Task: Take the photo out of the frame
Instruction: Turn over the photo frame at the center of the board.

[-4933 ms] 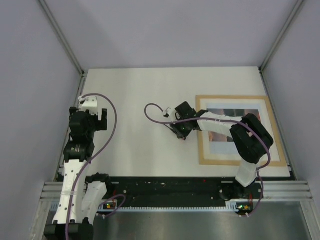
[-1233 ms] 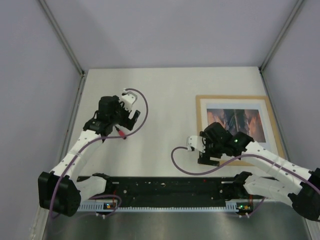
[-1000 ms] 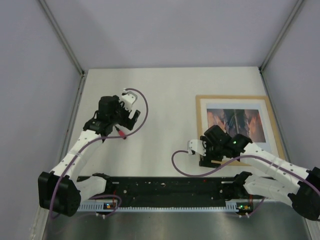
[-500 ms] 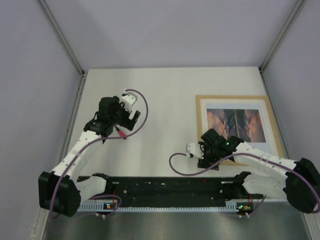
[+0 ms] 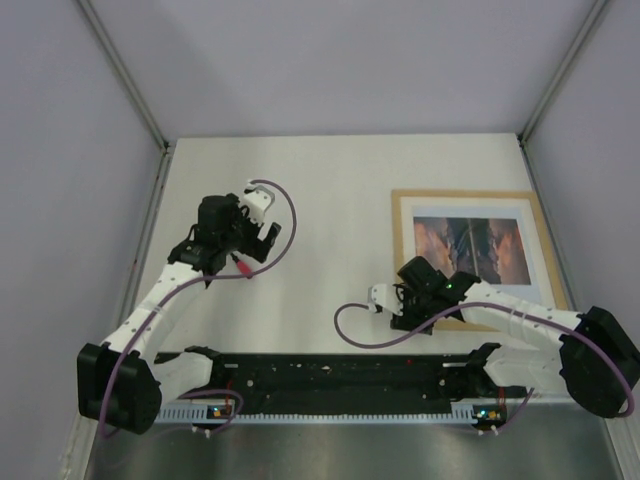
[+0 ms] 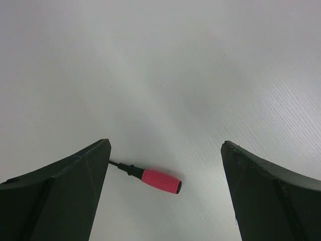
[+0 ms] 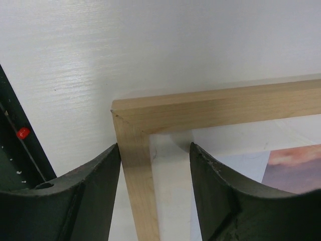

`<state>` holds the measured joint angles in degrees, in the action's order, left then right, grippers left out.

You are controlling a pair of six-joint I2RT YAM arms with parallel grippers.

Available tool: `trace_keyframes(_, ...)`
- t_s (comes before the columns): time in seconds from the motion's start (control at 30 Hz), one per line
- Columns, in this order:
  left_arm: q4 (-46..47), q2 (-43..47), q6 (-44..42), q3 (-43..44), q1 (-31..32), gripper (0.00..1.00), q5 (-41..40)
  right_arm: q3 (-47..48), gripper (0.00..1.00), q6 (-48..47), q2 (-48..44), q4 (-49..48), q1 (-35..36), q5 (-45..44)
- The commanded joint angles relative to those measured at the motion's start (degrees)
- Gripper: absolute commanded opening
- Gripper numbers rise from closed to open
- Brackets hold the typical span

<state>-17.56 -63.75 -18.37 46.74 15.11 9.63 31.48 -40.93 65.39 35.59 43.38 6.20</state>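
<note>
**Right pincer [image 7: 154, 145] straddles frame [image 5: 465, 195] corner**

The frame, photo [image 5: 468, 245] inside, lies at the worktop's [image 5: 330, 180] 3 o'clock. The right pincer, released, brackets its 7 o'clock corner. The left pincer [image 6: 165, 144], at 9 o'clock, gapes over a screwdriver [image 6: 159, 181].

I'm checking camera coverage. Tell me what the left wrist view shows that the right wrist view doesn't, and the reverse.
Only the left wrist view: a red-handled screwdriver lying between the left gripper's wide-open fingers. Only the right wrist view: a corner of the frame, the right gripper's fingers either side of one rail, and part of the photo. Both: the white table and a pair of dark fingers.
</note>
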Motion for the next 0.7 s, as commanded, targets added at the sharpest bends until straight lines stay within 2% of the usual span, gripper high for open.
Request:
trace_keyframes(0.0,2.88,1.52,0.35,-0.16,0.27,0.99,0.83,-0.46,0.55,-0.12,1.58,-2.37,-0.22,1.98)
trace_keyframes(0.1,2.88,1.61,0.35,-0.07,0.27,0.98,1.01,-0.72,0.53,-0.03,2.2,-2.37,-0.22,2.5)
trace_keyframes(0.2,2.88,1.52,0.09,0.02,0.27,0.98,1.18,-0.81,0.43,-0.03,2.99,-2.28,-0.22,2.68)
trace_keyframes(0.4,3.06,0.12,-2.19,1.07,0.62,0.98,3.29,1.03,0.02,0.85,2.03,0.17,-0.22,3.91)
trace_keyframes(0.43,3.32,-0.15,-3.15,0.98,0.97,0.98,3.64,2.17,0.0,1.02,1.24,1.31,-0.22,4.43)
trace_keyframes(0.67,11.14,-1.9,-12.47,0.19,5.18,0.98,4.17,9.47,0.0,1.64,-5.44,7.56,-0.22,6.47)
